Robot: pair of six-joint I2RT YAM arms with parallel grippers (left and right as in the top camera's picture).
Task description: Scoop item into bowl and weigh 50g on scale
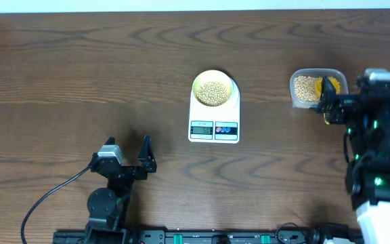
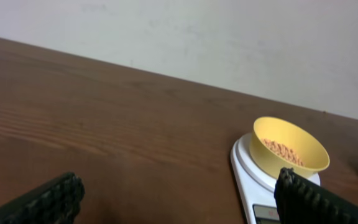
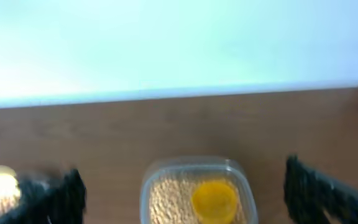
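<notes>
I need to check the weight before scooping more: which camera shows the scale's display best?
Overhead. It looks straight down on the scale and shows the whole display, though the digits are too small to read surely. Left wrist catches only the display's top edge at the frame bottom, below the bowl. Right wrist shows no display.

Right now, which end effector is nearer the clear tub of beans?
Right. The right end effector hangs open at the tub's front edge; the left end effector sits open well off on the scale's other side.

No text is legible (digits on the scale (image 1: 214,116) are blurred).
</notes>
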